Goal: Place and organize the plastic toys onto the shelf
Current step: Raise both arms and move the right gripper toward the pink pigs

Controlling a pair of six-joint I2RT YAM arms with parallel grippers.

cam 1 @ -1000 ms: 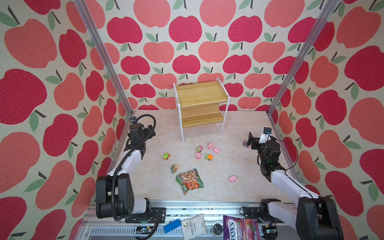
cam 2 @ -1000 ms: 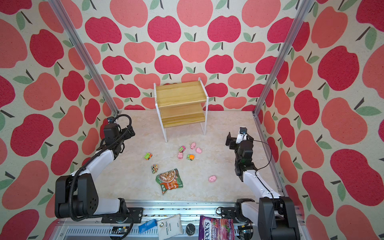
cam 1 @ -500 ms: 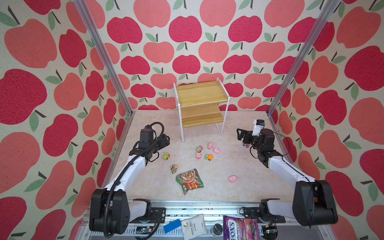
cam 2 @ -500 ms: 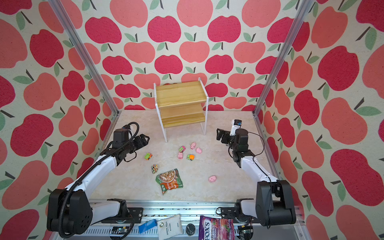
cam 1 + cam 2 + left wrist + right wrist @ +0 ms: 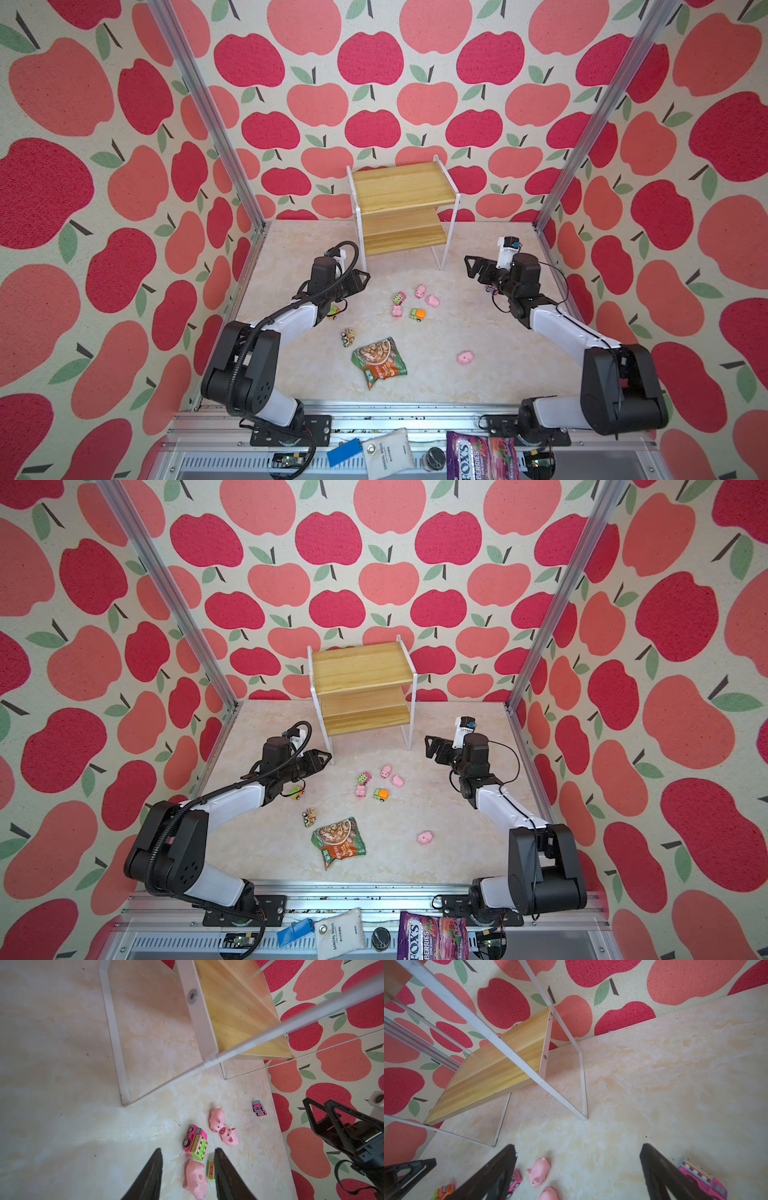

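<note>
Apple-patterned walls enclose a pale marbled tabletop (image 5: 490, 374).

**Left gripper** (image 5: 363, 279): the jaws stand partly apart, narrower than the right's, with nothing between them. It hangs above the surface near the shelf's front leg on that side. Over the last second it has advanced there from the left wall. A green-and-orange truck (image 5: 333, 311) lies below its arm.

**Right gripper** (image 5: 468, 266): the jaws are wide and empty. It has likewise come inward from the right wall, and a pink truck (image 5: 259, 1108) lies on the surface below it.

**Between the grippers**, unmoved on the tabletop:
- a pink-and-green truck (image 5: 399, 297)
- three pigs (image 5: 420, 291), (image 5: 432, 300), (image 5: 397, 311)
- a green truck with an orange cab (image 5: 417, 314)

**Nearer the front**:
- a yellowish truck (image 5: 347, 336)
- a snack packet (image 5: 379, 361)
- a lone pig (image 5: 465, 357)

The shelf (image 5: 401, 187) stands against the back wall.
</note>
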